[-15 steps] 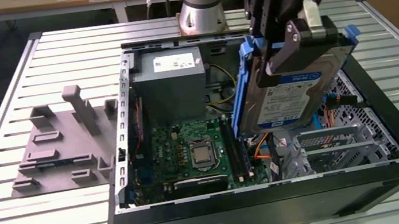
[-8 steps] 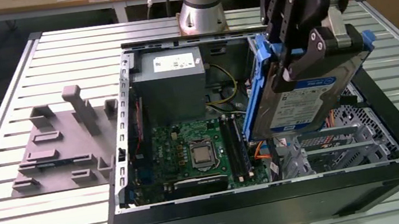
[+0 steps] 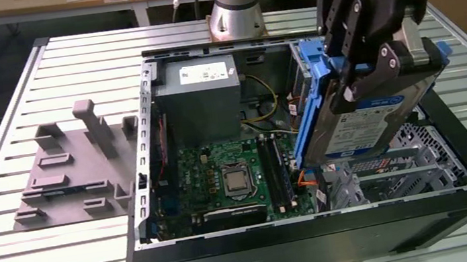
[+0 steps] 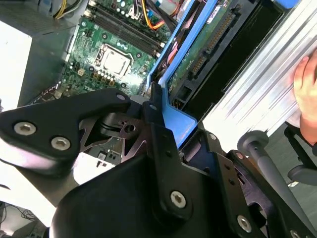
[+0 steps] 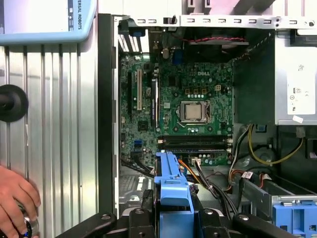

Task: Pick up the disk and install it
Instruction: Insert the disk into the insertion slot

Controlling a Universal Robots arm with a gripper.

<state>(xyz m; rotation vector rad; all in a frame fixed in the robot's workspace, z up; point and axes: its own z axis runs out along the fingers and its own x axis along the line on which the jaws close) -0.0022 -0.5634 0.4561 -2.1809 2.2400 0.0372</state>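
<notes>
The disk (image 3: pixel 368 123) is a silver hard drive with a blue-and-white label, framed by a blue bracket (image 3: pixel 312 107). It hangs tilted on edge above the exterior view's right side of the open computer case (image 3: pixel 319 231). My gripper (image 3: pixel 369 76) is shut on it from above, black fingers (image 3: pixel 357 91) pressed against its labelled face. Below the disk lies the case's metal drive cage (image 3: pixel 413 158). In the second wrist view the disk's circuit-board side (image 4: pixel 208 44) and bracket (image 4: pixel 179 120) run away from the gripper (image 4: pixel 161 121). The first wrist view has the bracket's end (image 5: pixel 171 186) between the fingers.
Inside the case lie the green motherboard (image 3: pixel 221 173), the grey power supply (image 3: pixel 201 88) and loose cables (image 3: pixel 271 109). A grey moulded fixture (image 3: pixel 75 165) sits on the slatted table at the exterior view's left. A person's hand (image 5: pixel 15 198) rests on the table beside the case.
</notes>
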